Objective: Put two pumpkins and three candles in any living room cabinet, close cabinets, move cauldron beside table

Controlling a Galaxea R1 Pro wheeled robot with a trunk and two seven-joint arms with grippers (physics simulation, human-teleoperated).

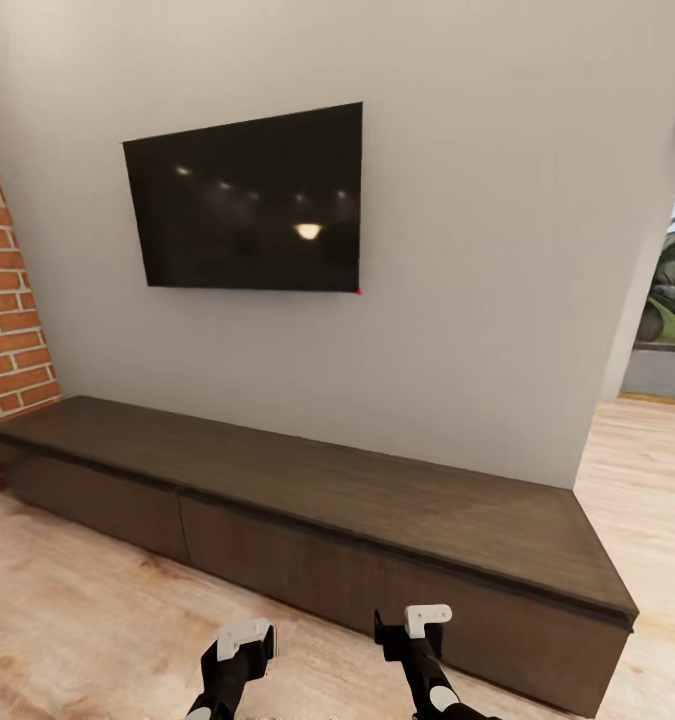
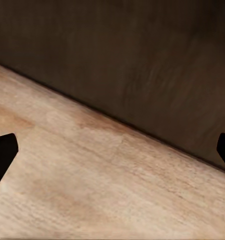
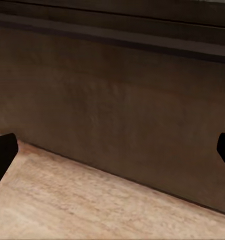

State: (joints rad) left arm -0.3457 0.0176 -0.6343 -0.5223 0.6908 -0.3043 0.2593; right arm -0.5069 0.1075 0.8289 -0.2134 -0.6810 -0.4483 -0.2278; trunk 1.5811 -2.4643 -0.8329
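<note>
No readable text, label, brand, number or sign anywhere; television screen dark, cabinet fronts plain.

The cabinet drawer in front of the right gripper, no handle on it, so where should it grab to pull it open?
Probably the top edge of the drawer front, from the front: a dark recess runs under the cabinet top there. The right gripper is open, nearby.

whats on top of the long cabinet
Nothing rests on the cabinet; its flat top shows bare wood. A TV hangs on the wall above. The closed drawer fronts hide whatever is inside.
</note>
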